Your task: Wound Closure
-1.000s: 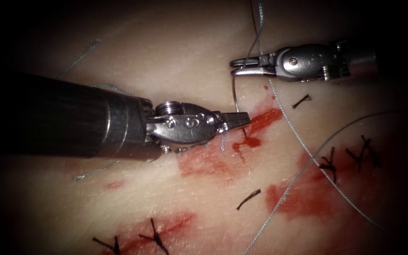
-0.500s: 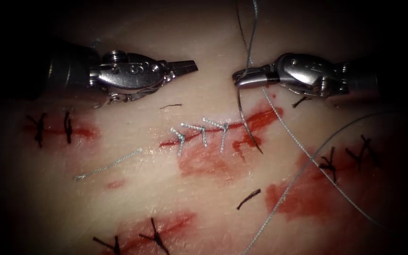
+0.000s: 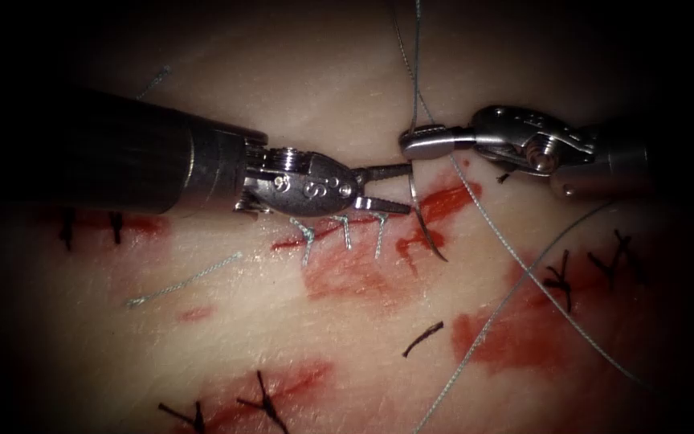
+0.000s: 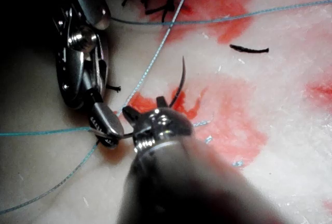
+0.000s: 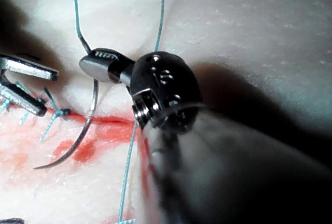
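Right tool (image 3: 421, 143) grips needle (image 3: 421, 217) tail; point down.

No legible text; marks on left gripper (image 3: 395, 188) unclear.

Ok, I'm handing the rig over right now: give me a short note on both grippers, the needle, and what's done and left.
Right gripper: shut on the needle near its thread end; the curve hangs down over the cut, tip free above the red fluid, not in the tissue.
Left gripper: open, holding nothing, jaws just left of the needle's upper curve.
Thread trails from the needle across the tissue right of the cut.
Done: three light stitches on the cut's left part.
Left: the red right end is unstitched.
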Motion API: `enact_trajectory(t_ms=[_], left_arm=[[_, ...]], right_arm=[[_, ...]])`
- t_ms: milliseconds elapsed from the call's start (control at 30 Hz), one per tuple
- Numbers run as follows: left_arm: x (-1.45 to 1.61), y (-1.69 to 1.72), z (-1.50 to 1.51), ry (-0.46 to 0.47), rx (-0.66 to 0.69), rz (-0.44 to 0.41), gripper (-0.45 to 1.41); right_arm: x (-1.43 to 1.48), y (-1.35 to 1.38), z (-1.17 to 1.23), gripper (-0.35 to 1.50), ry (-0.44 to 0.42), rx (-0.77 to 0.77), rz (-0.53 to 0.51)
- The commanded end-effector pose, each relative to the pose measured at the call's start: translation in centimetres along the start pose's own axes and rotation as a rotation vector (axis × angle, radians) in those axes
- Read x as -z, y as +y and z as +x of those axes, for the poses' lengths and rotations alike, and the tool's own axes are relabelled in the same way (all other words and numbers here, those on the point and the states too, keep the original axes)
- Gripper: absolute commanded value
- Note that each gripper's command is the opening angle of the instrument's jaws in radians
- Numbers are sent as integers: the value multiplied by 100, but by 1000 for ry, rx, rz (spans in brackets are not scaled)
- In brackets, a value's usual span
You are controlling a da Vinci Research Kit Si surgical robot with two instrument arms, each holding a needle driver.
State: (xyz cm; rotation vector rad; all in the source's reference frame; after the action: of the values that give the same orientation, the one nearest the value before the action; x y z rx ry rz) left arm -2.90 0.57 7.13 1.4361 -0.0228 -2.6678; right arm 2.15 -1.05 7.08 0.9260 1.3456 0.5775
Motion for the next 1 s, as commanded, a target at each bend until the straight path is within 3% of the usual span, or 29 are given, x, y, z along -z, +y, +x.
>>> enact_trajectory(t_ms=[33, 133, 233, 333, 600, 1000], left_arm=[[-5, 1, 2, 7, -25, 2, 42], [-7, 0, 11, 21, -103, -11, 46], [-14, 5, 9, 14, -159, -35, 74], [-21, 14, 1, -7, -185, -62, 91], [-34, 28, -19, -69, -229, -132, 89], [-68, 30, -28, -75, -164, -138, 44]], right_arm=[[-10, 4, -4, -35, 1, -30, 1], [-11, 5, -8, -35, -1, -80, 0], [-10, 5, -8, -35, -2, -109, -2], [-11, 4, -8, -35, 0, -116, 1], [-10, 1, -9, -35, 5, -122, 10], [-13, -5, -9, -35, 36, -124, -6]])
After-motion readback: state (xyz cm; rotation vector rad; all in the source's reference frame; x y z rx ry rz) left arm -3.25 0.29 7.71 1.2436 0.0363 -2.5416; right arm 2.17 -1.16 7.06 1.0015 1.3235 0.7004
